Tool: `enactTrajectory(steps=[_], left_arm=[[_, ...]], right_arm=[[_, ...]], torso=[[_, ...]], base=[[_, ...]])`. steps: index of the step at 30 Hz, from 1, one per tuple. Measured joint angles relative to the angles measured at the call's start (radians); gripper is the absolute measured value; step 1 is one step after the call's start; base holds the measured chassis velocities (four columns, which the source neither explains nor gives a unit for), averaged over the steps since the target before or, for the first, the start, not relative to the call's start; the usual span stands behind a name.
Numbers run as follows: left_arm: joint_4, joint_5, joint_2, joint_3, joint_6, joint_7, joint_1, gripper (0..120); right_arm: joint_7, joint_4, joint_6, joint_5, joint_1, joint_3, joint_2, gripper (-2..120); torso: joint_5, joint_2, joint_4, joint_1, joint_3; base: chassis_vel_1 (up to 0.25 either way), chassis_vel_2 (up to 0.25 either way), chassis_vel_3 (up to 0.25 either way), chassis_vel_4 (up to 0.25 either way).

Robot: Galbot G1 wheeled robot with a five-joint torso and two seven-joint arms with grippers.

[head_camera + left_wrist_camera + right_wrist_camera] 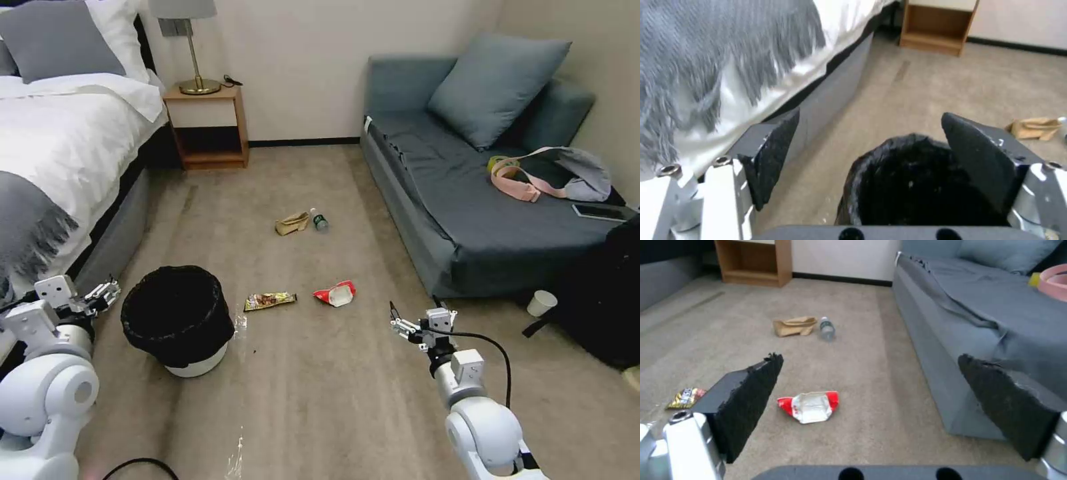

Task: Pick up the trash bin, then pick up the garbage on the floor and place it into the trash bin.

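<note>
Black-lined trash bin [177, 320] by left gripper [107, 291] (jaws apart), untouched.

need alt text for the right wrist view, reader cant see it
The right gripper hangs open above beige carpet, its two black pads framing a crumpled red-and-white wrapper on the floor. Farther off lie a tan paper bag and a small clear bottle side by side, with a gold-brown snack wrapper and a grey-blue sofa on opposite edges.

White trash bin [197, 365], black liner; red-white wrapper [337, 293]; gold-brown wrapper [269, 301]; tan bag [292, 223].
</note>
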Motion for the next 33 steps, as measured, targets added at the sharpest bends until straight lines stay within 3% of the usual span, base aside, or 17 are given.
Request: enactTrajectory(steps=[1,4,8,10,14,18,24,27,28,29,31,33], left_arm=[[-0.007,0.002,-0.001,-0.001,-0.002,0.001,0.002,82],[0.035,-0.008,0.011,0.007,0.010,0.000,-0.023,82],[0.244,-0.058,0.071,0.051,0.073,-0.015,-0.153,81],[0.270,-0.065,0.079,0.056,0.082,-0.017,-0.169,81],[0.403,-0.097,0.117,0.083,0.122,-0.027,-0.252,81],[0.455,-0.110,0.132,0.094,0.139,-0.031,-0.284,81],[0.463,-0.108,0.133,0.100,0.140,-0.031,-0.289,81],[0.509,-0.036,0.121,0.156,0.131,0.005,-0.319,81],[0.540,0.017,0.110,0.197,0.121,0.034,-0.338,81],[0.540,0.017,0.110,0.197,0.121,0.034,-0.338,81],[0.569,0.080,0.098,0.242,0.109,0.073,-0.357,81],[0.554,0.123,0.099,0.260,0.091,0.119,-0.342,79]], right_arm=[[0.000,-0.002,0.003,0.000,0.001,0.000,0.002,100],[0.000,-0.002,0.004,0.000,0.000,0.003,0.002,100],[0.002,0.001,0.004,0.002,-0.002,0.012,-0.002,100],[0.002,0.000,0.004,0.002,-0.002,0.013,-0.003,100],[0.003,-0.006,0.009,0.003,-0.005,0.013,-0.002,100],[0.003,-0.011,0.015,0.002,-0.005,0.010,0.003,100],[0.003,-0.023,0.023,0.000,-0.004,0.010,0.006,100],[0.003,-0.035,0.028,0.000,0.000,0.012,0.006,100],[0.003,-0.041,0.030,0.000,0.004,0.013,0.007,100],[0.003,-0.041,0.030,0.000,0.004,0.013,0.007,100],[0.003,-0.052,0.030,-0.001,0.015,0.013,0.009,100],[0.004,-0.064,0.030,-0.001,0.025,0.010,0.013,100]], torso=[[0.0019,0.000,0.0003,0.000,0.000],[0.0005,0.000,0.0004,0.000,0.000],[0.0010,0.000,0.0001,0.000,0.000],[0.0010,0.000,0.0001,0.000,0.000],[0.0008,0.000,0.0000,0.000,0.000],[0.0009,0.000,0.0000,0.000,0.000],[0.0011,0.000,0.0002,0.000,0.000],[0.0015,0.000,0.0004,0.000,0.000],[0.0008,0.000,0.0003,0.000,0.000],[0.0008,0.000,0.0003,0.000,0.000],[0.0002,0.000,-0.0008,0.000,0.000],[0.0018,0.000,-0.0005,0.000,0.000]], base=[[0.000,0.000,0.000,0.000],[0.000,0.000,0.000,0.000],[0.000,0.000,0.000,0.000],[0.000,0.000,0.000,0.000],[0.000,0.000,0.000,0.000],[0.000,0.000,0.000,0.000],[0.000,0.000,0.000,0.000],[0.000,0.000,0.000,0.000],[0.000,0.000,0.000,0.000],[0.000,0.000,0.000,0.000],[0.000,0.000,0.000,0.000],[0.000,0.000,0.000,0.000]])
